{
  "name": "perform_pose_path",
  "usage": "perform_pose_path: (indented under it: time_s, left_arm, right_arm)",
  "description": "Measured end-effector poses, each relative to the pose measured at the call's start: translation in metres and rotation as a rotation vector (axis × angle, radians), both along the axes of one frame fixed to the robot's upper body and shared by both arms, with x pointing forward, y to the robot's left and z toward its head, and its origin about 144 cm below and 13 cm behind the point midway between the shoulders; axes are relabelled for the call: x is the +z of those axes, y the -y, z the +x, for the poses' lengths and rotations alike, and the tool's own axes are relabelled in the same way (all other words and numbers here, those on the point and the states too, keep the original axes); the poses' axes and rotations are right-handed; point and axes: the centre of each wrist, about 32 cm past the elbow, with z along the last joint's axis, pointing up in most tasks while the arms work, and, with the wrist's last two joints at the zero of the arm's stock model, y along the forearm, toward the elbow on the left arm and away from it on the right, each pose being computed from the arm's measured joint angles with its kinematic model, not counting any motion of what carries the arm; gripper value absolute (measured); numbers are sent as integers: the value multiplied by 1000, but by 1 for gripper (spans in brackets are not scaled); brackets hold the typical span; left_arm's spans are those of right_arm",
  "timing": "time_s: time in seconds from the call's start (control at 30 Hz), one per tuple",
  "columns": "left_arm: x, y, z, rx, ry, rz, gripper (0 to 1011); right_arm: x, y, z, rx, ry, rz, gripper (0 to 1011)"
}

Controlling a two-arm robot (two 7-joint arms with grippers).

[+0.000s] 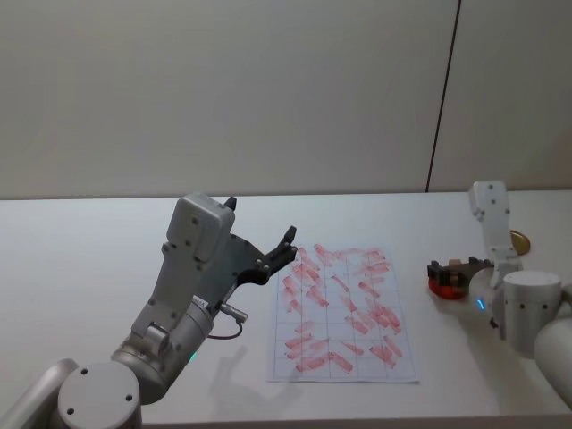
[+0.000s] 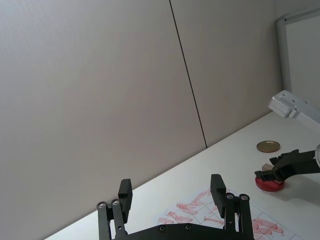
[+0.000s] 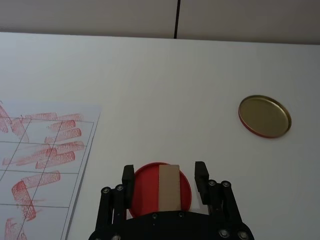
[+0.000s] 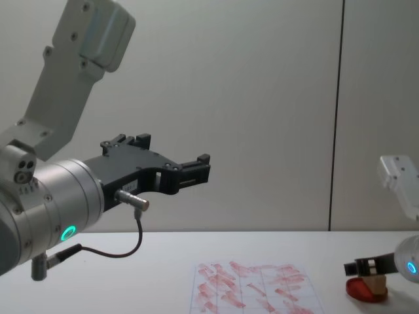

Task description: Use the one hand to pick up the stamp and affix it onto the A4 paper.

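— Where is the stamp seen?

— At the lower centre of the right wrist view, standing on the round red ink pad, between the spread fingers of the right claw, which are not closed on it.

— Its material?

— Plain tan wood, rectangular. The A4 paper, gridded and covered in red marks, lies flat on the white desk at frame centre.

— The left claw?

— Held spread above the desk, left of the paper.

Bare white bench lies open around the grid-printed white A4 paper; the raised left gripper overhangs its near-left corner, well above.
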Motion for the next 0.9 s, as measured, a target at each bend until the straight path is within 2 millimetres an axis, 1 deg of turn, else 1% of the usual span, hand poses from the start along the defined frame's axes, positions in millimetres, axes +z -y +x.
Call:
perform_pose_path:
  time_s: [0.03,0.07,0.13,0.33,0.37,0.4,0.53,0.7,0.83,0.9]
  left_arm:
    - [0,0,0,0,0,0,993]
    - [0,0,0,0,0,0,993]
    - [0,0,0,0,0,0,993]
    - [0,0,0,0,0,0,993]
    - [0,0,0,0,0,0,993]
    - [0,0,0,0,0,0,993]
    - [0,0,0,0,0,0,993]
    - [0,0,0,0,0,0,993]
    - [0,0,0,0,0,0,993]
    - [0,0,0,0,0,0,993]
  right_arm:
    - [0,0,0,1,11,1,723]
    - [0,0,0,2,16,2,737]
    - [3,1,1,5,39,7,815]
    - [9,5,-5,11,108,21,980]
    - [10,6,-7,12,119,23,980]
    - [11,6,-8,13,125,25,1001]
    - [17,10,-15,16,176,36,1001]
    - [26,19,-31,25,263,51,1001]
    - [27,24,-41,30,303,54,1001]
    - [32,27,-48,35,343,56,1001]
